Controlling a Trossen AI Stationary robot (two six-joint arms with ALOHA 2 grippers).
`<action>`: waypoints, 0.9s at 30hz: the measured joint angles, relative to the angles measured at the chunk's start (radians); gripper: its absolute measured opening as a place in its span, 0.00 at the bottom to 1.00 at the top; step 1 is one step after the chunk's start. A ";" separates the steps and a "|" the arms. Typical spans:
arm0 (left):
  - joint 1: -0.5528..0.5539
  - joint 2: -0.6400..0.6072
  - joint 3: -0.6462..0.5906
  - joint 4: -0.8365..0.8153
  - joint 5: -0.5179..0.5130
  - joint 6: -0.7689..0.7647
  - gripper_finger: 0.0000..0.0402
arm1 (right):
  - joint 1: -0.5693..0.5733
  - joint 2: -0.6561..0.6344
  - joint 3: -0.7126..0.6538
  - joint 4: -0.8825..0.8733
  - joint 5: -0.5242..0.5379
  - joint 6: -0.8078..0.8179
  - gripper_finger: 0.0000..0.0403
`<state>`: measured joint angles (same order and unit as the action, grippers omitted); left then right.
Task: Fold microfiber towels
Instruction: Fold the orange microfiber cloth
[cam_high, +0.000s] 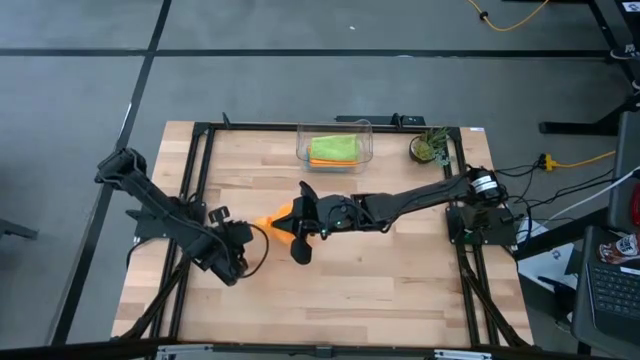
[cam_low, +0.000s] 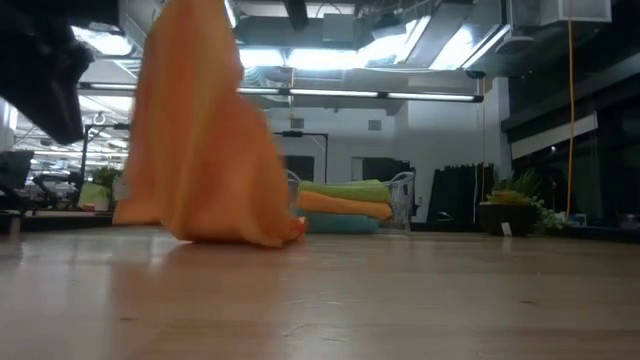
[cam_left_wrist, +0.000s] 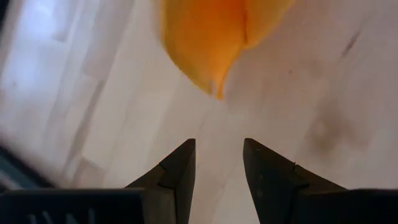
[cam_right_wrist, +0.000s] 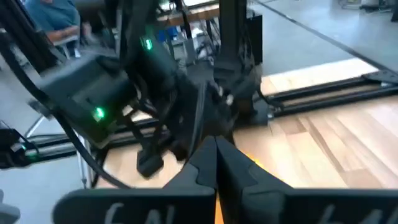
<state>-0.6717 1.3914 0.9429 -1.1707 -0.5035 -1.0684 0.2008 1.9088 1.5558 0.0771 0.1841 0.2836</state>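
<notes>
right gripper (cam_high: 297, 228): reaches to mid-table, fingers pinched together on the orange towel (cam_high: 277, 220), holding it up so it hangs in a drape with its lower folds on the table (cam_high: 400, 290).

left gripper (cam_left_wrist: 217, 163): set low at the left-front of the table, jaws partly apart with nothing between them, aimed at the cloth's hanging corner, which lies just ahead of the fingertips and apart from them.

key relation: the towel hangs lengthwise downward from the right gripper; its free lower end points toward the left gripper, the nearer free tool, so the next catch likely falls to that arm.

other stock: folded towels, lime green (cam_high: 333, 149) on top, stacked in the clear bin (cam_high: 365, 140) at the far edge; small potted plant (cam_high: 431, 147) beside it.

obscured: the pinch point itself is hidden by the right wrist; the towel's full outline is cut off in the low view; the count of towels in the bin is uncertain from above.
</notes>
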 joint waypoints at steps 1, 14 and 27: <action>-0.005 0.000 -0.014 0.028 0.000 -0.005 0.32 | 0.001 -0.010 0.000 -0.004 0.002 0.001 0.00; -0.030 -0.001 -0.160 0.351 -0.096 -0.021 0.32 | 0.022 -0.083 0.000 -0.121 0.007 0.012 0.00; -0.021 -0.001 -0.288 0.662 -0.067 -0.021 0.32 | 0.079 -0.086 0.000 -0.372 0.006 0.188 0.00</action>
<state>-0.6930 1.3903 0.6554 -0.5089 -0.5700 -1.0889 0.2802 1.8229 1.5558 -0.2949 0.1902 0.4717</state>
